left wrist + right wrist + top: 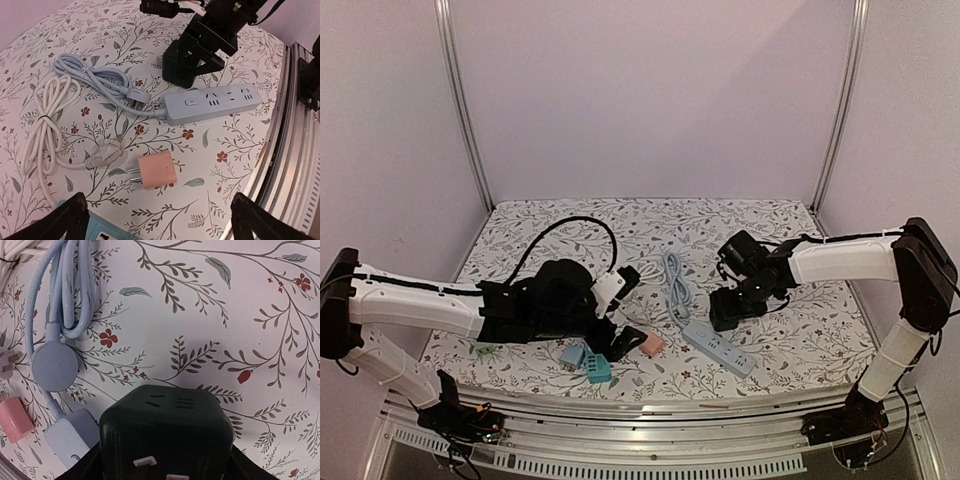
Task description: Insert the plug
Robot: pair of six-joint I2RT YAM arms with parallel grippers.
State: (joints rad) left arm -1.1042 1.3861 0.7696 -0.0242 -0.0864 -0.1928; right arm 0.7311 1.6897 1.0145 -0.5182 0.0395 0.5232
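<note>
A pink two-pin plug (157, 171) lies flat on the flowered table (240, 150), pins pointing left. It also shows in the top view (650, 343) and in the right wrist view (14, 420). My left gripper (165, 220) is open and empty just short of it, with its fingers (70, 220) spread wide. A light blue power strip (212, 102) lies beyond the plug, sockets facing up. My right gripper (730, 305) is opening around a dark green cube socket (165, 430), which stands on the table beside the strip's cable end (70, 435).
A bundled white cable (47, 125) with its white plug (102, 152) and the strip's coiled blue cable (95, 77) lie left of the plug. Teal blocks (588, 365) and a green block (485, 350) sit under my left arm. The metal table rail (295, 125) runs along the near edge.
</note>
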